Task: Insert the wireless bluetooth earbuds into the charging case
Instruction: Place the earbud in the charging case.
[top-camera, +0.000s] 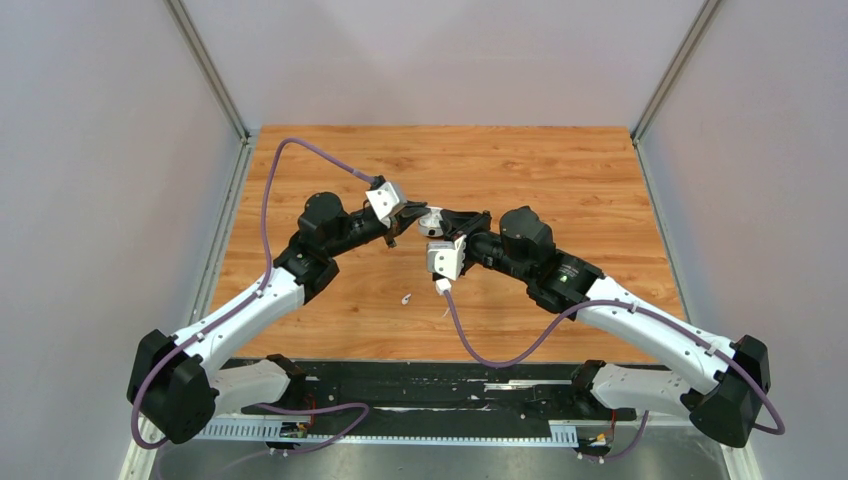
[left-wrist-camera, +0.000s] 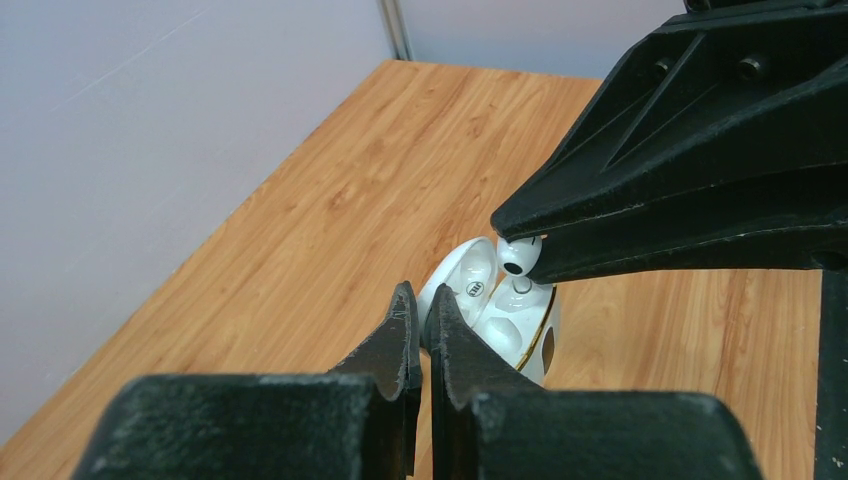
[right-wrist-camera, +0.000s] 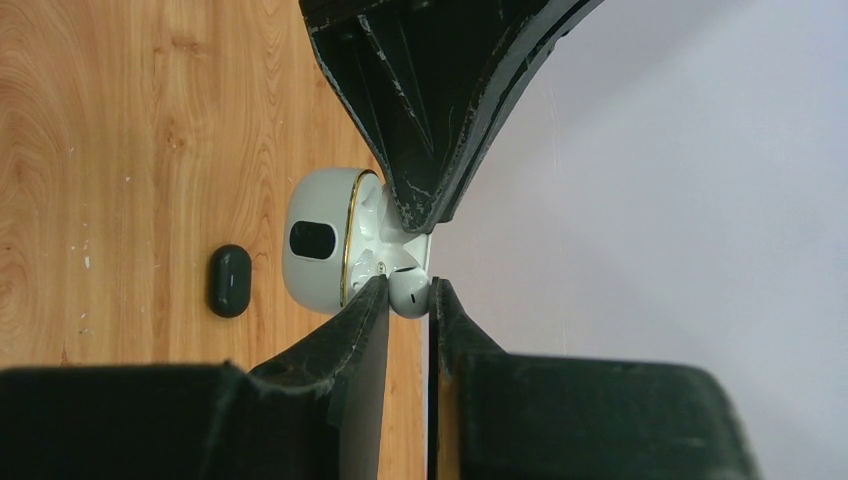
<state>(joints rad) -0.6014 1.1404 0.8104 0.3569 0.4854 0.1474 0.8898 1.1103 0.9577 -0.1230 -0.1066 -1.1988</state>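
One earbud (right-wrist-camera: 408, 295) sits pinched between the fingertips of the right claw (right-wrist-camera: 408, 284), right at the open mouth of the charging case (right-wrist-camera: 315, 240). In the left wrist view its stem points down toward a moulded well. The case is white and rounded with a thin gold rim, and its lid (left-wrist-camera: 465, 275) is swung open. The left claw (left-wrist-camera: 420, 297) is closed, its tips pressed against the edge of that lid. It holds the case well above the worktop (top-camera: 540, 170). The second earbud (top-camera: 407, 298) lies loose on the worktop, nearer the arm bases and well apart from the case.

The worktop is warm orange-brown wood-grain laminate. Plain pale grey walls (top-camera: 100, 150) enclose it on three sides, with metal corner posts (top-camera: 205, 65) at the back. A black rail (top-camera: 440, 385) runs along the near edge.

A small dark oval object (right-wrist-camera: 230, 282) lies on the wood far below the case. Purple cables (top-camera: 275, 170) loop from both wrists.

From above, the fingertips of the two claws meet at the case and leave much of it in view. In the left wrist view the right claw's black finger fills the upper right. In the right wrist view the left claw's fingers cover part of the lid.
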